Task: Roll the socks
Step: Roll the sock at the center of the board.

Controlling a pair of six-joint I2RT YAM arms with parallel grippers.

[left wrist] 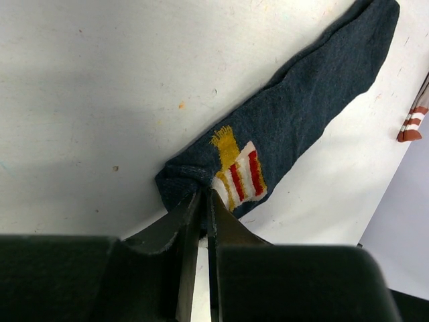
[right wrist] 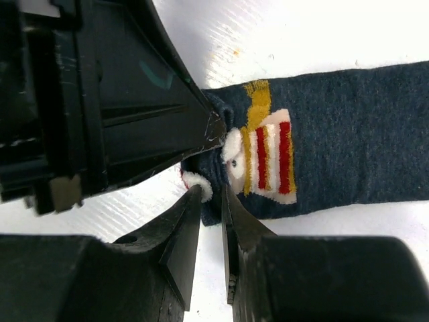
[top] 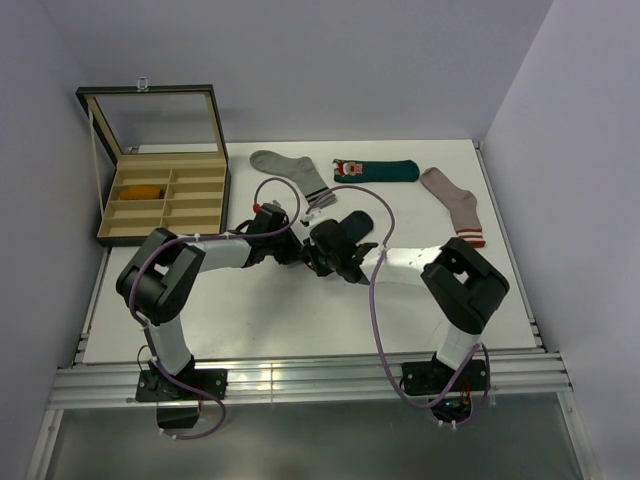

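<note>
The navy sock (top: 357, 222) lies at the table's middle, its toe pointing away and its cuff end folded over by the red-white figure (right wrist: 265, 157). My left gripper (left wrist: 204, 194) is shut on that folded end (left wrist: 181, 184). My right gripper (right wrist: 209, 191) meets it from the other side, its jaws narrowly apart and at the sock's folded edge beside a white fluffy tuft. The left gripper's fingers (right wrist: 201, 127) touch the sock just above mine. The dark teal sock (top: 375, 170) lies flat at the back. A mustard-orange sock (top: 143, 190) sits in the box.
A wooden compartment box (top: 165, 155) with its glass lid raised stands at the back left. A grey striped sock (top: 290, 172) lies close behind the grippers. A pinkish sock (top: 455, 205) with a red-striped cuff (left wrist: 412, 124) lies at the right.
</note>
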